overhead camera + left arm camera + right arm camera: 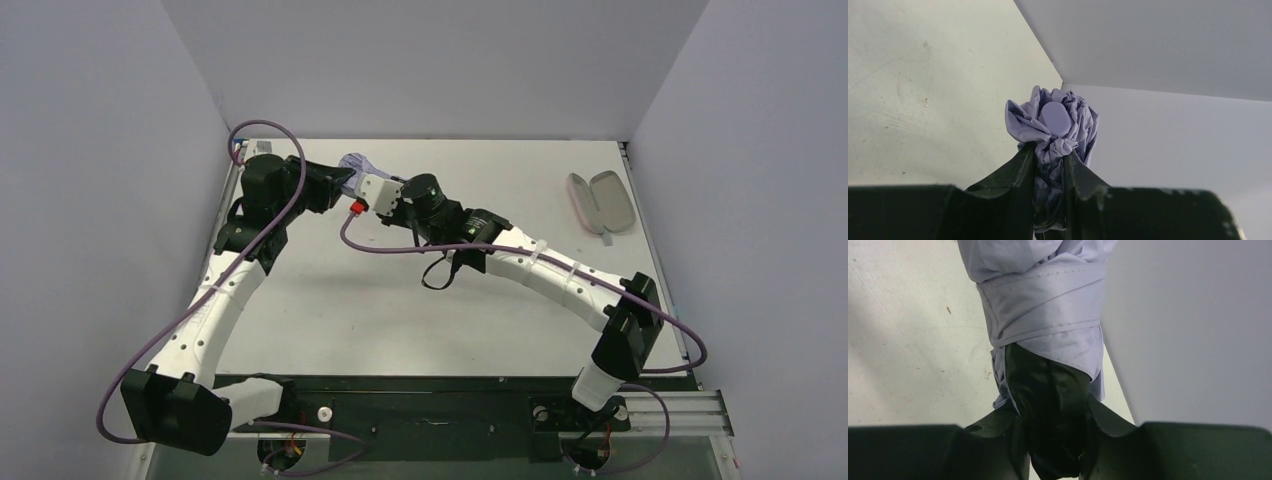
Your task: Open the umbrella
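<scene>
The umbrella (356,163) is folded and held up above the table's far left, between both arms. In the left wrist view its crumpled lavender canopy (1074,117) bunches round a flat oval cap (1055,118); my left gripper (1050,161) is shut on the fabric just below that cap. In the right wrist view the lavender strap (1048,305) is wrapped tight round the bundle. Below the strap, the black handle (1048,390) sticks out, and my right gripper (1050,407) presses on it from both sides. The shaft is hidden.
A pale oval hinged case (600,201) lies open at the table's far right. The side wall (110,200) and back wall (430,70) stand close to the umbrella. A purple cable (400,250) hangs from the right wrist.
</scene>
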Controlling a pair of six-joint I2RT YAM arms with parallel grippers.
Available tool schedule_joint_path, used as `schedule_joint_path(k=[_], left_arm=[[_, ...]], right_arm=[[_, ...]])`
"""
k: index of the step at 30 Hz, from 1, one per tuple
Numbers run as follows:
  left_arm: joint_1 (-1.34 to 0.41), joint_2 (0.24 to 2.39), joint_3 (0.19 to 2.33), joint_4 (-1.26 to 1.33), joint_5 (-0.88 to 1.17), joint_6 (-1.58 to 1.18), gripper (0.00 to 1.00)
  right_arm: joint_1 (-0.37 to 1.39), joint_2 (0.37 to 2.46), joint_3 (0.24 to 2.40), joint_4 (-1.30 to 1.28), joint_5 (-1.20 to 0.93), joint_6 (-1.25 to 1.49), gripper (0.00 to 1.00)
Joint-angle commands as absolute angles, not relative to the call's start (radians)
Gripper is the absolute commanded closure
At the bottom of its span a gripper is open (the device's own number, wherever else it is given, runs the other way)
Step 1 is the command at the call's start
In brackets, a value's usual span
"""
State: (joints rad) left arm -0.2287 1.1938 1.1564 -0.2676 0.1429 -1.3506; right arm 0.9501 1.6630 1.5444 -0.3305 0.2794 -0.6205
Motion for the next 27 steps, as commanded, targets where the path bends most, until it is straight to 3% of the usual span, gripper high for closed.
schedule_joint_path(k=[1,2,3,5,7,13,18,21,24,27], left_arm=[[-0.206,1.172,1.176,-0.162,0.203,-1.381,0.79],[-0.200,1.170,1.177,-0.141,0.205,-1.363,0.73],[-0.196,1.167,1.174,-0.128,0.204,-1.321,0.55],[-0.179,1.159,1.160,-0.061,0.210,-1.203,0.36],[-0.145,1.143,1.147,-0.002,0.216,-1.077,0.28],[-0.073,1.079,1.151,0.076,0.351,-0.558,0.21],[-0.093,0.939,0.998,0.179,0.731,0.000,0.18],[-0.183,0.854,0.975,-0.073,0.845,0.382,0.23],[-0.294,0.825,0.992,-0.294,0.830,0.789,0.29],[-0.416,0.832,1.015,-0.460,0.776,0.990,0.34]], right_arm=[[0.862,1.612,1.570,-0.388,0.146,-0.548,0.97],[0.850,1.611,1.581,-0.428,0.092,-0.515,1.00],[0.826,1.608,1.607,-0.474,0.055,-0.498,1.00],[0.791,1.600,1.642,-0.541,-0.075,-0.462,1.00],[0.755,1.584,1.654,-0.589,-0.194,-0.419,1.00],[0.617,1.570,1.652,-0.667,-0.577,-0.227,1.00],[0.554,1.537,1.596,-0.666,-0.811,-0.124,1.00],[0.544,1.540,1.580,-0.669,-0.949,-0.053,1.00],[0.549,1.544,1.554,-0.673,-1.036,-0.014,1.00],[0.557,1.543,1.535,-0.675,-1.063,0.000,1.00]])
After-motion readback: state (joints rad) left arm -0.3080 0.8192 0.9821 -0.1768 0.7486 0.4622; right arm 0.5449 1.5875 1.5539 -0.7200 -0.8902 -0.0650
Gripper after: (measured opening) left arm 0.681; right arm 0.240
